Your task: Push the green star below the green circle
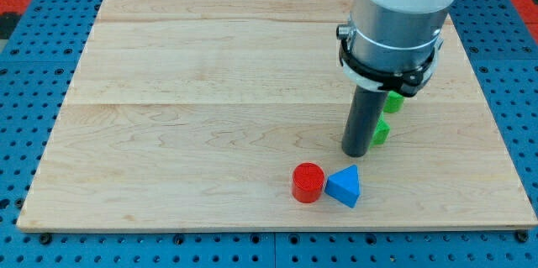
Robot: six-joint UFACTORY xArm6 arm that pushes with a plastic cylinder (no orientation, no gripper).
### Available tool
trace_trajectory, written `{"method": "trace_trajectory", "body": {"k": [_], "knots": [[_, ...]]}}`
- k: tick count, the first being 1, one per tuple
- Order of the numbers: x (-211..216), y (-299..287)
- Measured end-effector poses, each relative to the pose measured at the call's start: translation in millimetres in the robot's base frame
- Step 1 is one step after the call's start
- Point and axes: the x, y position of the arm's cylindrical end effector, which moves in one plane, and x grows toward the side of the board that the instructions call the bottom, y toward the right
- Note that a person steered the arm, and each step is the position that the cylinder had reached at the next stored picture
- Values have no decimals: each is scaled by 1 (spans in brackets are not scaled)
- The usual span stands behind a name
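While our rod stood between us and the greens, the push looked close to done.
We had my tip point(356, 152) down on the wooden board point(168, 134), touching or just beside a green block point(381, 132) on its right; that block was half hidden, so we could not make out its shape. Above it, another green block point(392, 102) peeked from under the arm's grey collar, shape equally unclear. One green sat below the other, so we judged the star near its place, though which was star and which circle we couldn't say; a final nudge to line them up may have remained. Near the view's bottom, a red cylinder point(308, 182) and blue triangle point(344, 186) sat touching, well out of play. No pincer here, just a bare rod, holding nothing. We read no writing or brand anywhere.
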Motion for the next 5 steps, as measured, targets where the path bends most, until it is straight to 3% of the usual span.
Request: {"method": "trace_trajectory", "body": {"k": [2,4,5], "knots": [[-20,-55],[-33,13],[-29,20]]}}
